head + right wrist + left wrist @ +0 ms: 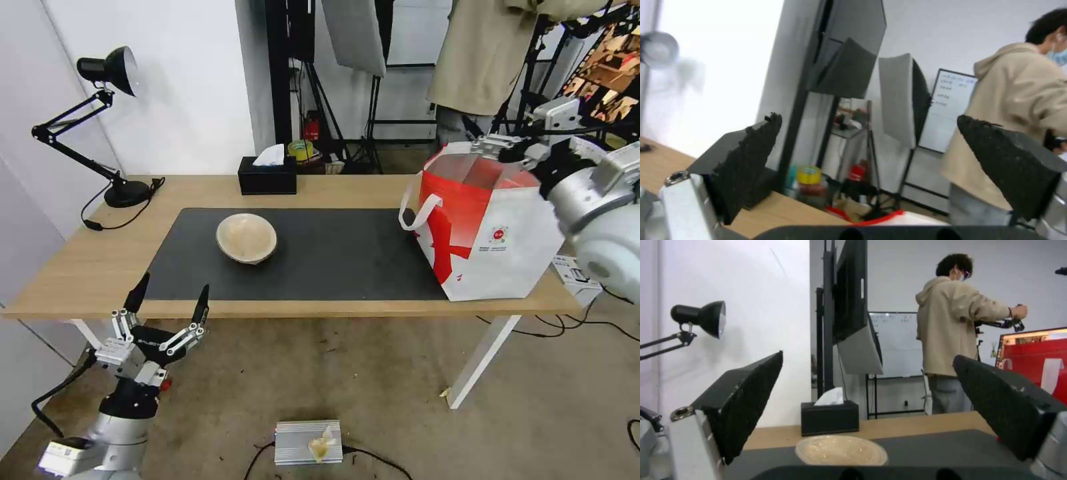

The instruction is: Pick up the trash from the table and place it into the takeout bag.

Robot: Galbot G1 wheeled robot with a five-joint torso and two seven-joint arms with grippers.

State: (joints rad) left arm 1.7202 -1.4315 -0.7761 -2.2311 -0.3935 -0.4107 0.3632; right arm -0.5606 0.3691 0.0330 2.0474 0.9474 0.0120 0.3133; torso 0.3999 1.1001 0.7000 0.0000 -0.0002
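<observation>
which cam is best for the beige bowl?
Head view: the shallow beige bowl sits whole on the dark mat, seen from above. Left wrist view catches it low and side-on between the open left tool's fingers. Right wrist view faces the room behind.

We hold our left gripper [170, 300] low at our left side, forearm rising from below, its two dark fingers [751, 396] spread wide and empty. Our right arm reaches forward and up, its right gripper [497, 143] with fingers [751, 160] parted, nothing between.
</observation>
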